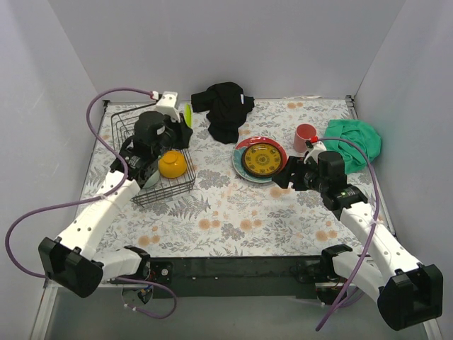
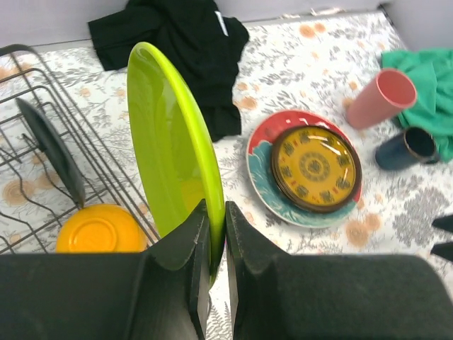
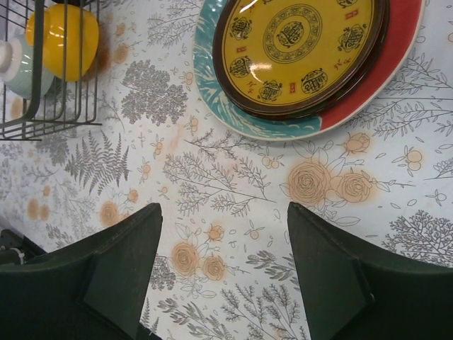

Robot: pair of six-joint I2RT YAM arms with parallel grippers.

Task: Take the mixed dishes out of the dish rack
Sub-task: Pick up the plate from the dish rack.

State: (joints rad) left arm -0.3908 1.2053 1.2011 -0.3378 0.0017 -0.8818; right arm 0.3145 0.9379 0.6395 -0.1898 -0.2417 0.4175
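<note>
A smooth, glossy green plate (image 2: 170, 142) gleams beside the dish rack (image 1: 164, 191) of thin black wire. Highlights shine on the glazed yellow plate (image 3: 290, 42) and red-rimmed plate (image 3: 403, 57). The table (image 3: 233, 184) carries a matt floral print. Black cloth (image 2: 177, 42) and green cloth (image 2: 425, 78) look soft and crumpled. The left tool (image 2: 217, 227) and right tool (image 3: 223, 219) look like matt dark plastic.

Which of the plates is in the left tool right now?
The green plate, held upright on edge by the left tool; the yellow plate and red-rimmed plate lie stacked flat on the table.
</note>
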